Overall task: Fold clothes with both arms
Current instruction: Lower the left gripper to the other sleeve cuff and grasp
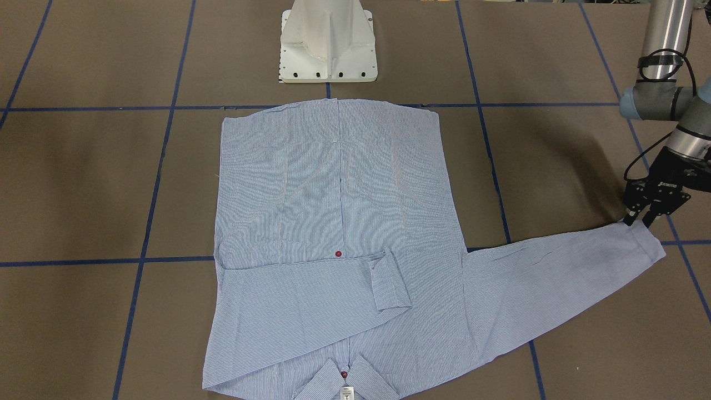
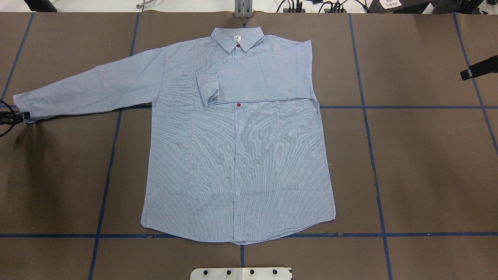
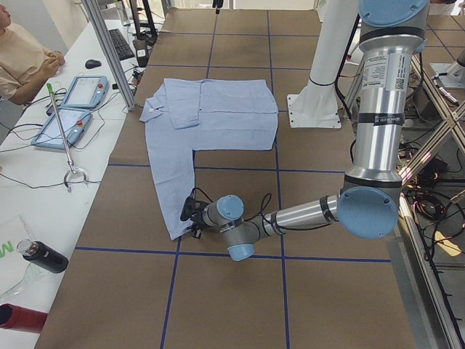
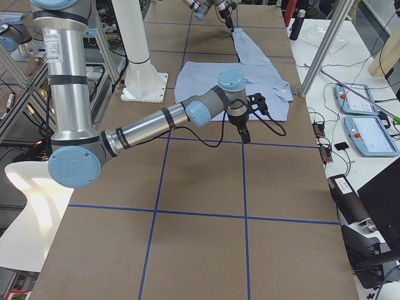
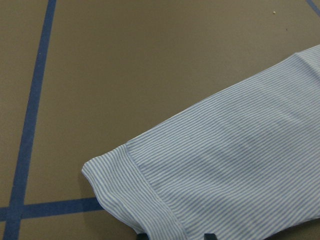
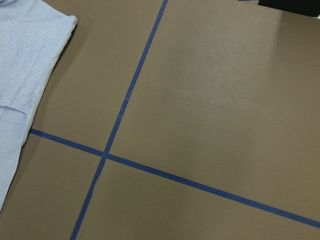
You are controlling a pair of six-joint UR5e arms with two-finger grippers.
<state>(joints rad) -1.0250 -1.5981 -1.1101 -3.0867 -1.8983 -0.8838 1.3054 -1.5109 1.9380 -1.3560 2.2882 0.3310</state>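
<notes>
Cuff point(image 5: 135, 195) of the outspread sleeve sits between the parted jaws of the left gripper point(image 1: 639, 219), while the shirt point(image 2: 237, 155) lies flat on the table point(image 2: 408, 163) with only its other sleeve point(image 2: 256, 83) folded across the chest, so this sleeve and the body folds seem left to do, and the right gripper point(image 2: 478, 68) is open.

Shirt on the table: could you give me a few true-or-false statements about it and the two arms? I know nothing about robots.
1. One sleeve lies folded across the chest of the shirt. True.
2. The left gripper is at the cuff of the outstretched sleeve. True.
3. The right gripper is touching the shirt too. False: it hangs over bare table, apart from the shirt.
4. The shirt lies back-side up. False: its buttons and chest pocket face up.
</notes>
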